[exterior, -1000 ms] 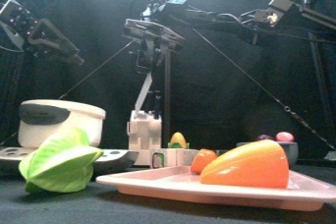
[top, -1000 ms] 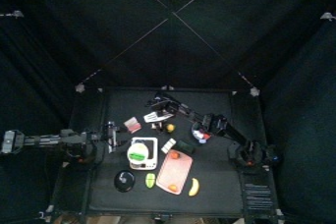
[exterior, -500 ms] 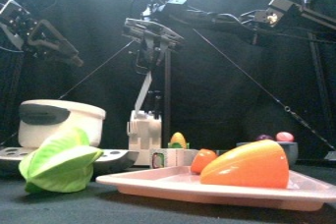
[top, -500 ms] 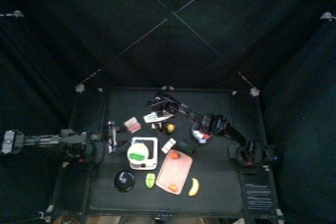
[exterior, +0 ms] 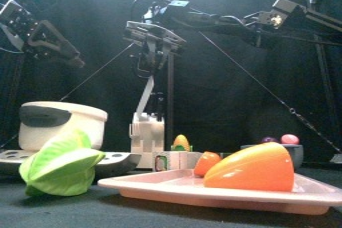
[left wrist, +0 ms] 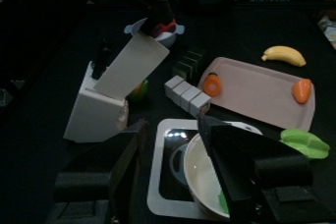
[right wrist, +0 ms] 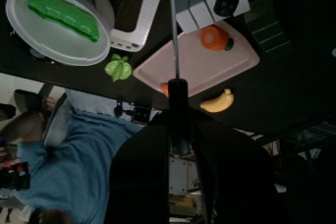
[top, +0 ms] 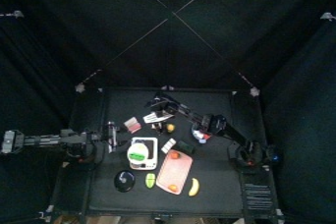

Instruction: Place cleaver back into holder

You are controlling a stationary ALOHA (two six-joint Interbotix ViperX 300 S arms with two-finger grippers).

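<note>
The cleaver [exterior: 144, 90], a whitish flat blade, hangs tilted from my right gripper [exterior: 152, 44], which is shut on its dark handle end. Its lower end meets the top of the white holder [exterior: 144, 132]. How deep it sits, I cannot tell. In the left wrist view the cleaver [left wrist: 132, 63] leans over the holder [left wrist: 94, 120]. The right wrist view shows the cleaver [right wrist: 171, 22] edge-on as a thin line. My left gripper [left wrist: 184, 159] rests open at the table's left side, beside the white pot.
A pink board [left wrist: 256, 81] carries orange pieces, and a banana [left wrist: 276, 55] lies beside it. At the front stand a white pot [exterior: 60, 122] and a green leafy piece [exterior: 60, 162]. The pot with a green pod [right wrist: 59, 17] in it lies near the holder. A person's blue shirt shows beyond the curtain.
</note>
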